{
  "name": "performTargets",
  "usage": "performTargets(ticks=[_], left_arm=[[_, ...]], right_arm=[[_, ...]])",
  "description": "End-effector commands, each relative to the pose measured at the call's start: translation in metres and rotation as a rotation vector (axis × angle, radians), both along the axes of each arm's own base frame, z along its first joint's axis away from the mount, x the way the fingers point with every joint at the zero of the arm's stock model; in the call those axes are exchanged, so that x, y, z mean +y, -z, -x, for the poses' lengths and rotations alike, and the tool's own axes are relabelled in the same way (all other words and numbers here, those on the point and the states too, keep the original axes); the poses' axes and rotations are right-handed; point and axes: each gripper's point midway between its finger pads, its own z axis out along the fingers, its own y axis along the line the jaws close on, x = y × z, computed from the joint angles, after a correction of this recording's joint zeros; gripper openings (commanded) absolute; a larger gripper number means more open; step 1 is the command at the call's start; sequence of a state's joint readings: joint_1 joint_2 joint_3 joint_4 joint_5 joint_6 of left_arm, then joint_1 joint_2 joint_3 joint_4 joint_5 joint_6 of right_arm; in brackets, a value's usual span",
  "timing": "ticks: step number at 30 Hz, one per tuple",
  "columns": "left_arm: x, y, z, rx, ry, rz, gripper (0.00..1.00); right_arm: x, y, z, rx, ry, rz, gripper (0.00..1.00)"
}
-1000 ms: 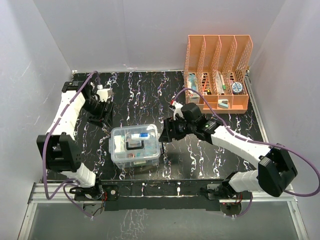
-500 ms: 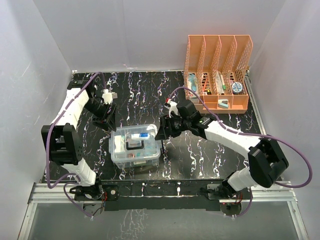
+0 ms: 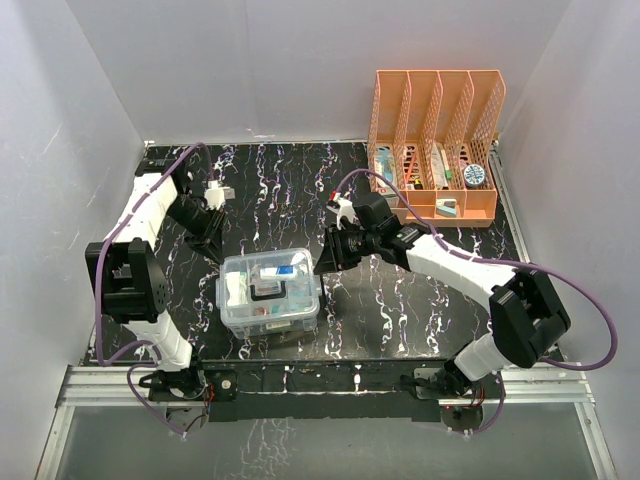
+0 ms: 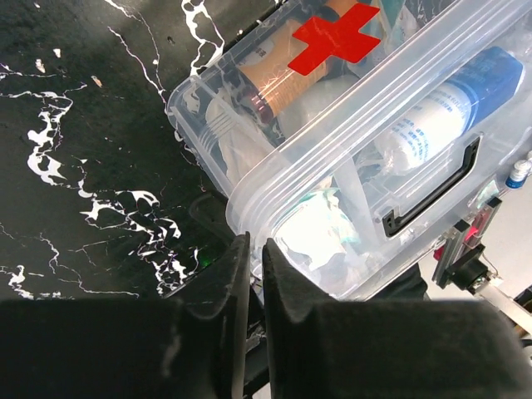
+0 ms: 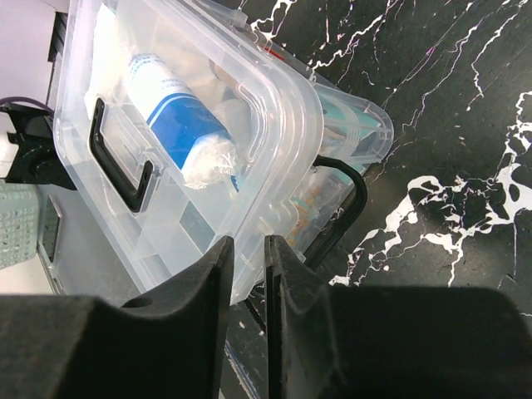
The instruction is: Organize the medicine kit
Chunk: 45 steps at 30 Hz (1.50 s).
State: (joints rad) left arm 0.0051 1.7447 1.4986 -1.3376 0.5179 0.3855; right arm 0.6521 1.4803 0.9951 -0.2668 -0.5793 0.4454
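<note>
The medicine kit [image 3: 243,312], a clear box with its lid on and a black handle [image 3: 266,290] on top, stands near the table's front centre. Bottles and packets show through its lid [image 4: 416,91], and one side wall carries a red cross [image 4: 334,32]. My left gripper [image 3: 218,248] hovers just off the kit's far-left corner. In its wrist view, the left gripper [image 4: 255,243] is shut with nothing between its fingers. My right gripper [image 3: 322,258] sits at the kit's far-right corner. The right gripper [image 5: 249,243] is closed to a slim gap above the lid's rim [image 5: 291,108], with nothing clearly pinched.
An orange perforated file rack [image 3: 435,110] with items in its slots stands at the back right. A black wire clasp [image 5: 353,199] hangs on the kit's side by my right fingers. White walls enclose the black marbled table [image 3: 400,300].
Both grippers have closed from wide open to nearly touching. The left gripper came down toward the kit's far-left corner; the right one edged left toward its far-right corner.
</note>
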Motion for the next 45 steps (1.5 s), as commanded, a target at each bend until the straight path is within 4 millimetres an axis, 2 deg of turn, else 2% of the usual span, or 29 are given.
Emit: performTargets(ticks=[1, 3, 11, 16, 19, 22, 26, 28, 30, 32, 34, 36, 39, 40, 45], left_arm=[[-0.017, -0.009, 0.005, 0.018, 0.034, 0.084, 0.05], [-0.019, -0.009, 0.006, 0.024, 0.041, 0.089, 0.0], [-0.024, -0.002, 0.002, 0.046, 0.048, 0.102, 0.0], [-0.023, 0.003, -0.007, 0.034, 0.047, 0.093, 0.0], [-0.023, 0.002, -0.022, -0.003, 0.04, 0.081, 0.01], [-0.02, -0.01, -0.047, -0.09, 0.032, 0.057, 0.1], [-0.016, -0.042, -0.082, -0.243, 0.007, 0.031, 0.33], [-0.017, -0.058, -0.092, -0.288, 0.005, 0.032, 0.44], [-0.016, -0.07, -0.098, -0.318, 0.004, 0.029, 0.49], [-0.012, -0.08, -0.104, -0.352, -0.004, 0.016, 0.5], [-0.003, -0.09, -0.113, -0.382, -0.04, 0.01, 0.5], [0.014, -0.103, -0.126, -0.422, -0.102, 0.008, 0.51], [0.044, -0.112, -0.141, -0.434, -0.204, 0.023, 0.52], [0.053, -0.113, -0.145, -0.434, -0.235, 0.025, 0.52], [0.096, -0.111, -0.152, -0.446, -0.343, 0.012, 0.52]], right_arm=[[0.02, -0.026, -0.008, -0.084, -0.057, -0.07, 0.17], [0.019, -0.027, -0.009, -0.09, -0.055, -0.067, 0.15], [0.02, -0.027, -0.013, -0.094, -0.056, -0.069, 0.11], [0.019, -0.026, -0.02, -0.102, -0.048, -0.063, 0.1], [0.014, -0.03, -0.029, -0.124, -0.021, -0.049, 0.13], [0.005, -0.047, -0.043, -0.194, 0.037, -0.032, 0.17], [-0.019, -0.075, -0.063, -0.302, 0.116, 0.019, 0.3], [-0.03, -0.09, -0.067, -0.345, 0.133, 0.04, 0.36], [-0.04, -0.104, -0.069, -0.389, 0.148, 0.065, 0.42], [-0.045, -0.115, -0.063, -0.408, 0.125, 0.081, 0.43], [-0.042, -0.127, -0.049, -0.424, 0.052, 0.066, 0.38], [-0.032, -0.129, -0.03, -0.447, -0.027, 0.097, 0.34], [0.0, -0.122, 0.011, -0.477, -0.155, 0.164, 0.33], [0.015, -0.117, 0.031, -0.481, -0.212, 0.178, 0.33], [0.056, -0.116, 0.085, -0.526, -0.286, 0.183, 0.32]])
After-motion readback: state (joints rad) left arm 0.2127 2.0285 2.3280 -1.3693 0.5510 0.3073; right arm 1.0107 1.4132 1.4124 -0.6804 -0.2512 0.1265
